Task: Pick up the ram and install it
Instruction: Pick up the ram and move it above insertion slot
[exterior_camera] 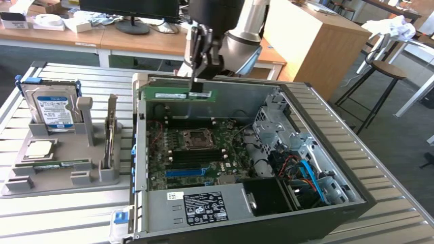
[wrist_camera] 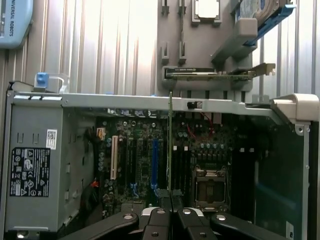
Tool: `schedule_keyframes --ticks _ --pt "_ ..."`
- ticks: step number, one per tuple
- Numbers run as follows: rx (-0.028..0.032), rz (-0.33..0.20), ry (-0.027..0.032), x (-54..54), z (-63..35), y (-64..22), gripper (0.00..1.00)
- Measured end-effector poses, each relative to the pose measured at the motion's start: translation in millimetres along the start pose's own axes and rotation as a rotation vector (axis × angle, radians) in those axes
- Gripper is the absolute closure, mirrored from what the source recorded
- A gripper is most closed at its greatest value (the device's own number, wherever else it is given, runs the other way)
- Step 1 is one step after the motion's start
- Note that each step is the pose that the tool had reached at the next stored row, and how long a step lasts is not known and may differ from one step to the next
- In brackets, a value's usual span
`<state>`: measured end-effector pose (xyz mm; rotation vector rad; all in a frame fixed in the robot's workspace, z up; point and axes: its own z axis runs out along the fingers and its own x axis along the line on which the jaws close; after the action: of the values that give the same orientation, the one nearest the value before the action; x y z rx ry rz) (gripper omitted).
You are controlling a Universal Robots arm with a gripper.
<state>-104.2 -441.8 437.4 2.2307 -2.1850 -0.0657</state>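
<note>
1. Tool clamped shut on the ram, gripping it near one end.
2. Ram held level, long edge down, in the air above the open computer case, near its middle.
3. Motherboard below, ram not seated.
4. Second stick lies in grey holder on table, near hard drive.

Bright, even daylight fills the exterior view, and the ribbed silver metal tabletop gleams pale across the lower left of the frame. Inside the open black computer case, the green motherboard lies in soft shadow, darkest at lower right. In the wrist view the tabletop washes out nearly white and the case interior is dim.
</note>
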Motion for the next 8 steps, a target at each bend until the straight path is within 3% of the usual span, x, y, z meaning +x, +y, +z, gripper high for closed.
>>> schedule_keyframes --ticks 8 --pt "0.0000 0.000 0.0000 0.5 -1.0 -23.1 0.89"
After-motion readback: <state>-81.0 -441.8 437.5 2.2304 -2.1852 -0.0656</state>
